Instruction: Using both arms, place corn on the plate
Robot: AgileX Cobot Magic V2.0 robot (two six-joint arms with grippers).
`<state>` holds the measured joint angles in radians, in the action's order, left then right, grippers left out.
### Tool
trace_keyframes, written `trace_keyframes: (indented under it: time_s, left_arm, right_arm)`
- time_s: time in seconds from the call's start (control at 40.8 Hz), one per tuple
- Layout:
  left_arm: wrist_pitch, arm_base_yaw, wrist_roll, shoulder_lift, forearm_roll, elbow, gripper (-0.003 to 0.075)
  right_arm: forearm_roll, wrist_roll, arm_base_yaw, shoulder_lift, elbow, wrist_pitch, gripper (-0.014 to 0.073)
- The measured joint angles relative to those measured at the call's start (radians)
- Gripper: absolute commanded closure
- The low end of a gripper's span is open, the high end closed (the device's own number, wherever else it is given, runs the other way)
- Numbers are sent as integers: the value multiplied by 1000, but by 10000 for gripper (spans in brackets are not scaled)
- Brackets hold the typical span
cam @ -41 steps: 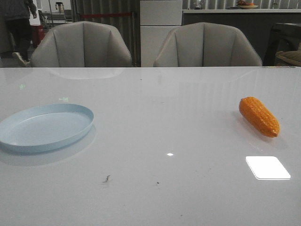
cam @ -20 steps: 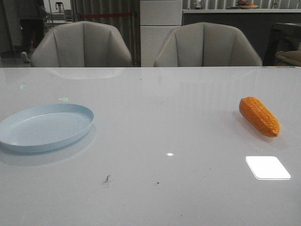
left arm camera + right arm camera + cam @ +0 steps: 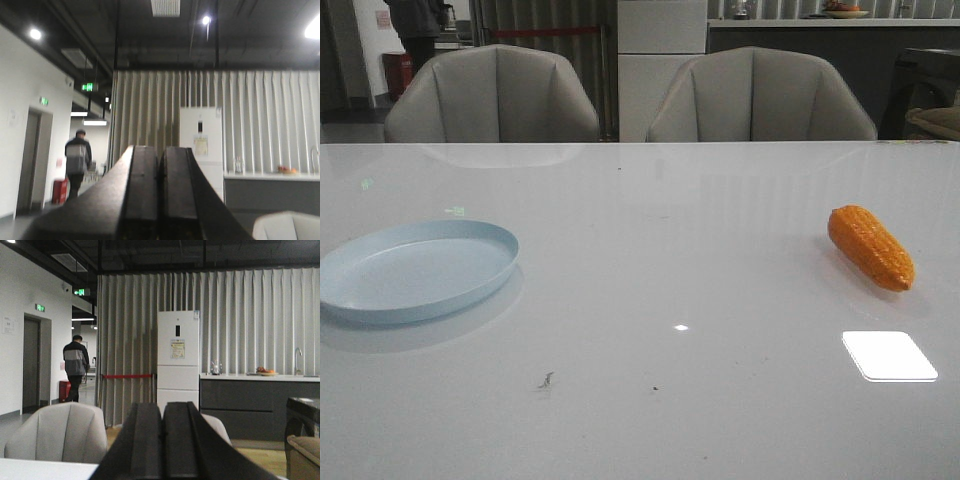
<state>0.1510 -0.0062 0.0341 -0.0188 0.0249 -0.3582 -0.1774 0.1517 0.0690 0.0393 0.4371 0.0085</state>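
Note:
The orange corn [image 3: 871, 247] lies on the white table at the right, its tapered end toward the front right. The pale blue plate [image 3: 415, 270] sits empty at the left. Neither arm shows in the front view. My left gripper [image 3: 161, 150] is shut and empty, pointing tilted up out over the room. My right gripper [image 3: 163, 406] is shut and empty too, pointing over the far table edge toward the chairs. Neither wrist view shows the corn or the plate.
Two grey chairs [image 3: 492, 95] [image 3: 760, 97] stand behind the table's far edge. A bright light reflection [image 3: 888, 355] lies on the table in front of the corn. A person [image 3: 76, 367] walks in the far background.
The corn and the plate have not moved. Only the person in the far background has walked to the right.

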Motion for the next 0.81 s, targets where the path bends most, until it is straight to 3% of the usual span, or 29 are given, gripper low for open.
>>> trace_keyframes:
  time_s: [0.294, 0.441, 0.686, 0.808]
  left_arm:
    - [-207, 0, 0, -269, -12, -342, 631]
    - [-313, 0, 0, -425, -14, -367, 631]
    - [-635, 0, 0, -633, -1, -367, 627]
    - [-702, 0, 0, -718, 2, -367, 521]
  right_arm:
    - [3, 0, 0, 337, 293, 97, 536]
    - [3, 0, 0, 504, 314, 142, 536]
    - [6, 0, 0, 783, 314, 439, 536]
    - [6, 0, 0, 896, 314, 529, 536]
